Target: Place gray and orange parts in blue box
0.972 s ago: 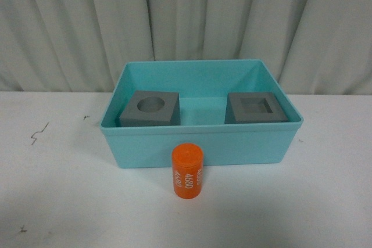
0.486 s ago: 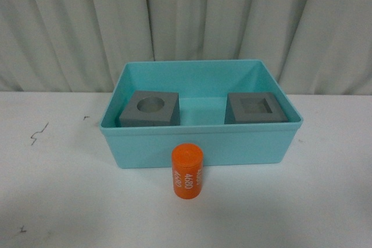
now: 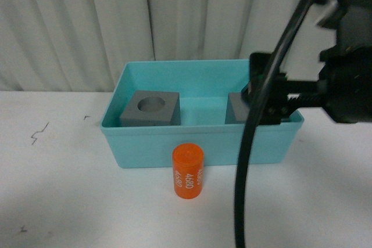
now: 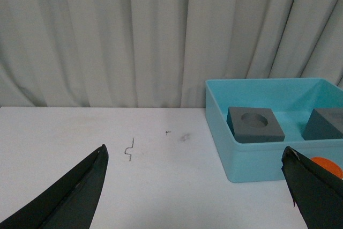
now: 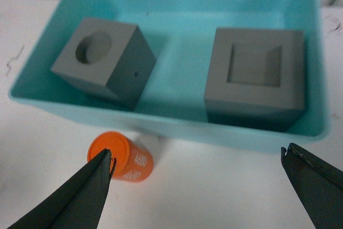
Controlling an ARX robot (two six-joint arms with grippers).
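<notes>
**Both gray cubes in the box, orange cylinder outside it**

We see a white table (image 3: 70,201) in front of a pale curtain (image 3: 70,21). The blue box (image 3: 145,146) sits on the table near the curtain. The black right arm (image 3: 349,85) reaches in over the box's right end, and a dark cable (image 3: 244,161) hangs down in front of the box.

The right gripper (image 5: 196,156) has its fingers spread wide and grips nothing. It hangs above the box's near wall. The left gripper (image 4: 194,151) is likewise spread wide and empty, over the bare table to the left of the box.

Inside the box, the cube with a round hole (image 3: 151,108) lies at the left. The cube with a square recess (image 5: 254,76) lies at the right, well apart from it and partly hidden by the arm in the front view.

The orange cylinder (image 3: 188,171), printed "4680", stands upright on the table just beside the box's near wall, outside it.
</notes>
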